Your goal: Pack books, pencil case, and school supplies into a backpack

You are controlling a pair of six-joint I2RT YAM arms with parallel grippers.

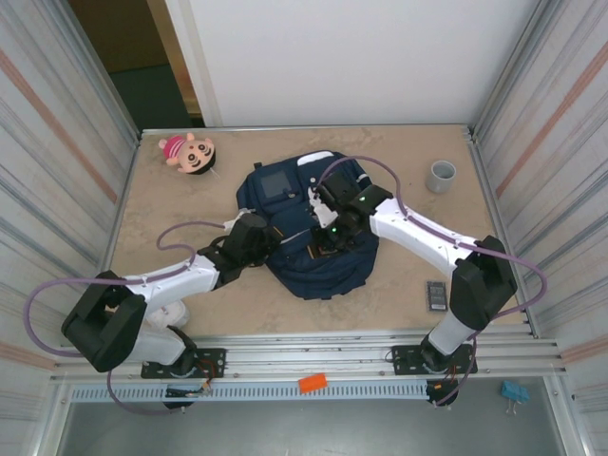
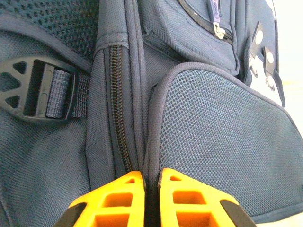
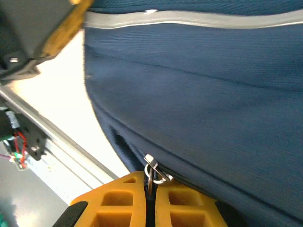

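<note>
Large navy fabric backpack flat, centre frame. Left gripper jaws together, pinching seam beside mesh side pocket, likely anchoring bag. Right gripper clamped on small metal zipper pull, probably to run zip. Dark grey flat calculator-like device lower right, unpacked.

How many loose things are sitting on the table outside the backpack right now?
4: a pink plush doll at the far left corner, a grey cup at far right, a dark flat device near the front right, a white lumpy thing at front left. More may hide under the backpack.
</note>
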